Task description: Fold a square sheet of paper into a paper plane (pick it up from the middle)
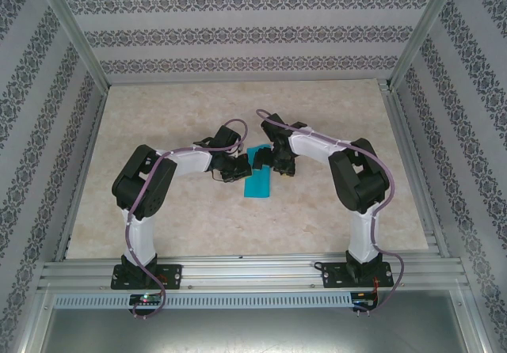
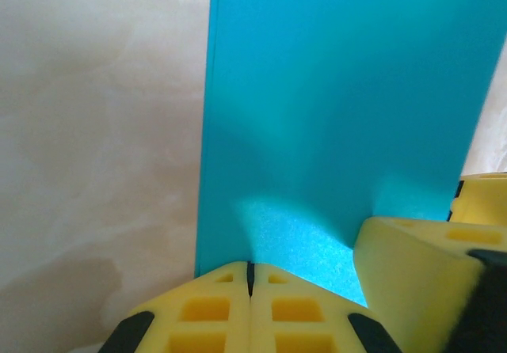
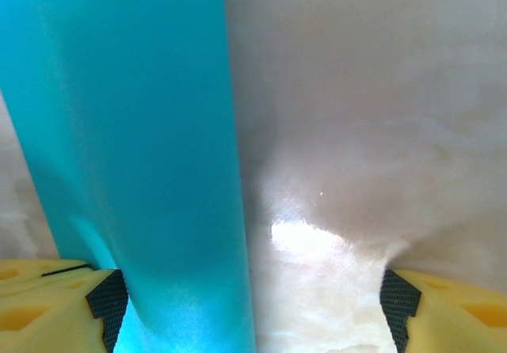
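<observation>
Top external: square sheet of paper [image 1: 258, 180], folded narrow, lay on desk [image 1: 333, 115]. Left tool [image 2: 249, 278] clenched at its edge, probably pinning it; right tool [image 3: 252, 297] spread wide over its side, ready to crease.

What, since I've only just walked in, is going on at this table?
A turquoise sheet of paper lies flat on the table, and the robot's two tools are working on it from either side. It shows as an oblong rather than a square, so it has probably been folded once. The left tool is shut, with its tips at the paper's left edge. Whether it pinches the paper is unclear. The right tool is open, with one finger at the sheet.
</observation>
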### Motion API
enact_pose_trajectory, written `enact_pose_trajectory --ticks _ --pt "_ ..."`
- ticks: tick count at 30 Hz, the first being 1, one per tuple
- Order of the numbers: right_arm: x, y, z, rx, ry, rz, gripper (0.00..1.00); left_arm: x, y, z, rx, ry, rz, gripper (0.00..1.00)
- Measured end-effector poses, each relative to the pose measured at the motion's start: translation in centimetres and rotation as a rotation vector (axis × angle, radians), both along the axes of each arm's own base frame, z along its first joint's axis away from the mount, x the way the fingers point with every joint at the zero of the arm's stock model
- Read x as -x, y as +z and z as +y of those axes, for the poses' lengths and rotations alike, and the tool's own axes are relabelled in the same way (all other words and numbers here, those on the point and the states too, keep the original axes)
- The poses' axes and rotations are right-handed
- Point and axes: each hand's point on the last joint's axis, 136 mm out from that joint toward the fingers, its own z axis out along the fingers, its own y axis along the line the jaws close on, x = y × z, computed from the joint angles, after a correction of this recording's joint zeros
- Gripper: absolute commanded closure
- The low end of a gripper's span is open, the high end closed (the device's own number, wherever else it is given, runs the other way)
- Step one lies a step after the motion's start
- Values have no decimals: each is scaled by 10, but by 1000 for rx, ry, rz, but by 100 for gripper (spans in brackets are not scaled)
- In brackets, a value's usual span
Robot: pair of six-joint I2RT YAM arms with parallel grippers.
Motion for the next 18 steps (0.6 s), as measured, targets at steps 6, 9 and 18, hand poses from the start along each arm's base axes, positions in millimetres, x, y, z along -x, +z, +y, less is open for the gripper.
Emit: enact_pose_trajectory --ticks 6,9,18 --pt "-17 47 -15 -181 -66 -144 38 0 0 0 -1 -3 -2 100" --pt "-28 73 -7 -317 -74 -223 65 0 0 0 -1 -3 -2 100" --pt "-8 42 28 -485 -23 -125 100 0 0 -1 -4 -4 -4 100"
